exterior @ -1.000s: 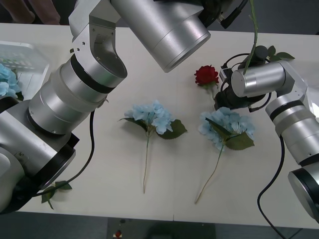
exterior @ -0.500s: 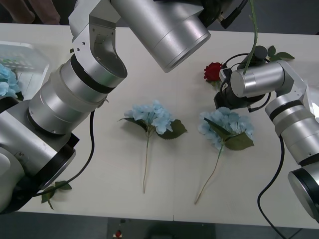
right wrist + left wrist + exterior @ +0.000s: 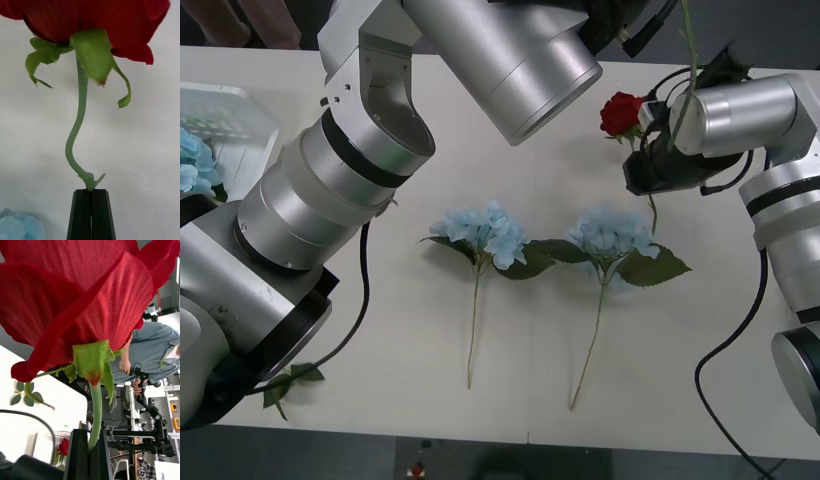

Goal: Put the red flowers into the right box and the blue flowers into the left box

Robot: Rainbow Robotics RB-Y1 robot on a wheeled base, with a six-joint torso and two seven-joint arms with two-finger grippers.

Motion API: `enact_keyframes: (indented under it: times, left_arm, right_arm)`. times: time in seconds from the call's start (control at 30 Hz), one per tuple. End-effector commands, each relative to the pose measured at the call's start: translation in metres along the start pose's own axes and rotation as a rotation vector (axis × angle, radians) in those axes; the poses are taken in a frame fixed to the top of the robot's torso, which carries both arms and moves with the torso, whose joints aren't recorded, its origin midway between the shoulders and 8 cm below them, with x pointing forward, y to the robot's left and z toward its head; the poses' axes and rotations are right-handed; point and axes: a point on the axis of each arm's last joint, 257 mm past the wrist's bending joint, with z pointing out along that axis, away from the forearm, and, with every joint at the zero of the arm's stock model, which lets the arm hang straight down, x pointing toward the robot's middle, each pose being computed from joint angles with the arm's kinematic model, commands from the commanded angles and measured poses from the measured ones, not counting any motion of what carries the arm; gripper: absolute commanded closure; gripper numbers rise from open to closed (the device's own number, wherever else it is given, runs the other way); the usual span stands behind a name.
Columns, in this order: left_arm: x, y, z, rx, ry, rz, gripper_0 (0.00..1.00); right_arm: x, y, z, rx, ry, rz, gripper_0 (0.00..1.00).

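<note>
**Holding two red roses, one in each end effector**

Pinching a thin green stem, the right end effector [image 3: 91, 195] has its two black fingers [image 3: 81, 213] pressed tight together. The stem curls out from the finger tips to a red rose [image 3: 90, 18] with green leaves under it. From the front, that rose [image 3: 621, 112] sits at the far right side of the table [image 3: 380, 390], just left of the right end effector, and its stem hangs down below. A bit of pale blue shows close beside these fingers.

The left end effector [image 3: 91, 442] is also shut tight on a green stem. Another big red rose [image 3: 82, 296] fans out right past its fingers. Farther off behind it there is a green leaf sprig [image 3: 26, 395], a small red rose [image 3: 63, 446], and a person in a denim shirt.

Near the front of the table, below and to the left of the right end effector, lie two blue flowers side by side. One blue flower [image 3: 610, 235] is close to the right end effector. The other blue flower [image 3: 480, 235] lies farther left, and their leaves touch.

Far across the table from the right end effector sits the left box [image 3: 235, 120]. A third blue flower [image 3: 195, 160] lies in it.
</note>
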Motion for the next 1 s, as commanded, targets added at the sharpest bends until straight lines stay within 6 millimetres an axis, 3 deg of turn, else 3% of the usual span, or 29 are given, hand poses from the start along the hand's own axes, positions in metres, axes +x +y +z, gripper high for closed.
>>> enact_keyframes:
  times: [0.03,0.13,0.4,0.6,0.73,1.0]
  left_arm:
    - [-0.004,-0.039,-0.01,0.078,-0.009,0.004,1.0]
    - [-0.004,-0.039,-0.01,0.078,-0.009,0.004,1.0]
    - [-0.004,-0.039,-0.01,0.078,-0.009,0.004,1.0]
    - [-0.004,-0.039,-0.01,0.078,-0.009,0.004,1.0]
    - [-0.004,-0.039,-0.01,0.078,-0.009,0.004,1.0]
    - [-0.004,-0.039,-0.01,0.078,-0.009,0.004,1.0]
  right_arm:
    - [-0.032,-0.026,-0.049,0.028,-0.064,0.025,1.0]
    - [-0.032,-0.038,-0.066,0.037,-0.059,0.042,1.0]
    - [-0.028,-0.093,-0.133,0.044,-0.064,0.167,1.0]
    - [-0.007,-0.146,-0.182,0.06,-0.087,0.292,1.0]
    - [0.025,-0.191,-0.208,0.16,-0.114,0.323,1.0]
    - [0.093,-0.26,-0.234,0.335,-0.112,0.381,1.0]
